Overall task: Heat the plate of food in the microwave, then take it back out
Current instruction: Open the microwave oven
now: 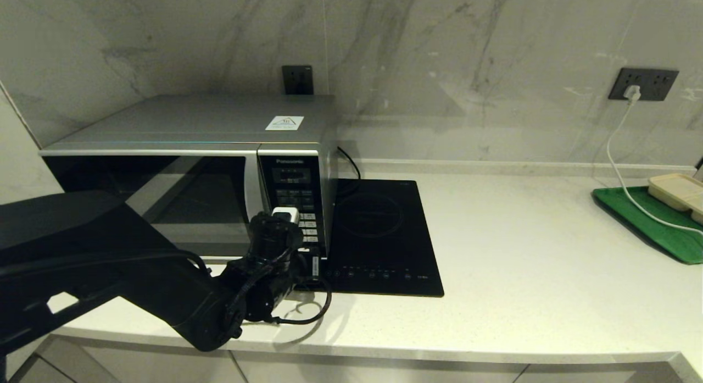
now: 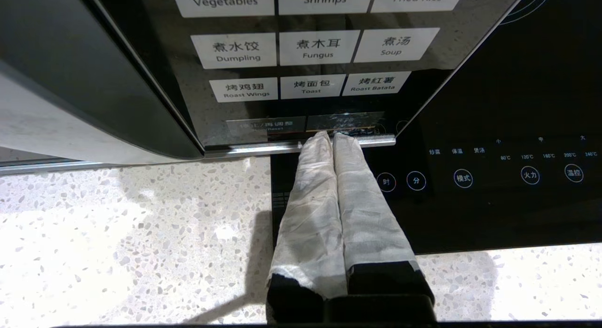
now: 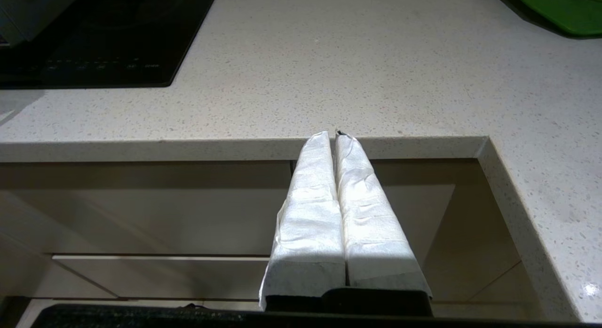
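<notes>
left gripper (image 2: 333, 136) is at the microwave (image 1: 192, 168) keypad panel (image 2: 310, 60), fingers pressed together with nothing between them, tips touching the bottom row of the panel at the right-hand bar button (image 2: 345, 122), just under the toast / roast batata keys. microwave door (image 1: 148, 196) is closed; dark glass, can't see inside, so the plate of food isn't visible in any view. microwave sits on the counter (image 1: 522, 251), with the black induction cooktop (image 1: 379, 234) just beside it on its right. right gripper (image 3: 335, 135) is parked off the counter's front edge, above counter level, fingers closed on nothing. green tray (image 1: 653, 223) with a beige container (image 1: 678, 190) sits at the far right of the counter.
</notes>
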You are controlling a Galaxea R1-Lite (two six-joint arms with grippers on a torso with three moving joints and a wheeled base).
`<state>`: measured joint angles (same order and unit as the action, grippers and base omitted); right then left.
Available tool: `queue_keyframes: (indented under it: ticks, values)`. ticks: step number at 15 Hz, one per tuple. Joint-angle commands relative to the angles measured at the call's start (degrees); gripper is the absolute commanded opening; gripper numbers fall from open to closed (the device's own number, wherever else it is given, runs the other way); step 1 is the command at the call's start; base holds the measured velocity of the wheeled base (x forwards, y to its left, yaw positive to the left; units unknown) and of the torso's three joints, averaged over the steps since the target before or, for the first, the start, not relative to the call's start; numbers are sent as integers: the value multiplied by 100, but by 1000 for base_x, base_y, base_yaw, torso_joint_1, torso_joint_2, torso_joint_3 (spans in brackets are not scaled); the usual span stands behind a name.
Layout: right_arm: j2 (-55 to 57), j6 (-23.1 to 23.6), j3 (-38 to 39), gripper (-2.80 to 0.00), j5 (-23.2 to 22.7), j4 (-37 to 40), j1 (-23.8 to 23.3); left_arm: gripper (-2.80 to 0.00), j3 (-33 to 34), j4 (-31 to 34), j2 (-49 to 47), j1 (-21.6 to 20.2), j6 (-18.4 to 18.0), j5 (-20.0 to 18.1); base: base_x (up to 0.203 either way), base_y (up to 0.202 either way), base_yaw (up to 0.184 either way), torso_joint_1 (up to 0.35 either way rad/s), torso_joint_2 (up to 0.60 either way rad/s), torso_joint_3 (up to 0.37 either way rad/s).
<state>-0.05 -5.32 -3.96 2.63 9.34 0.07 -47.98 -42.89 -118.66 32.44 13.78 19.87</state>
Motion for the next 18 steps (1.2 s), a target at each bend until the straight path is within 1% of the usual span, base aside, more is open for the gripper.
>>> queue_keyframes:
  ticks: [1,5,7,8,12,18]
  values:
    - [-4,-5,1,-280,0,7,1,-280,-1,-27,-25,5,11,16,0,0,0,0,0,0]
    - [-4,-5,1,-280,0,7,1,-280,-53,-62,-54,8,11,9,0,0,0,0,0,0]
    - [-4,-5,1,-280,0,7,1,-280,-36,-376,-163,8,-31,4,0,0,0,0,0,0]
    - [-4,-5,1,-280,0,7,1,-280,-3,-489,-208,15,-161,7,0,0,0,0,0,0]
    - [-4,-5,1,-280,0,7,1,-280,17,-563,-78,17,-184,-2,0,0,0,0,0,0]
    - [5,-5,1,-280,0,7,-7,-280,668,-572,89,29,-112,-24,0,0,0,0,0,0]
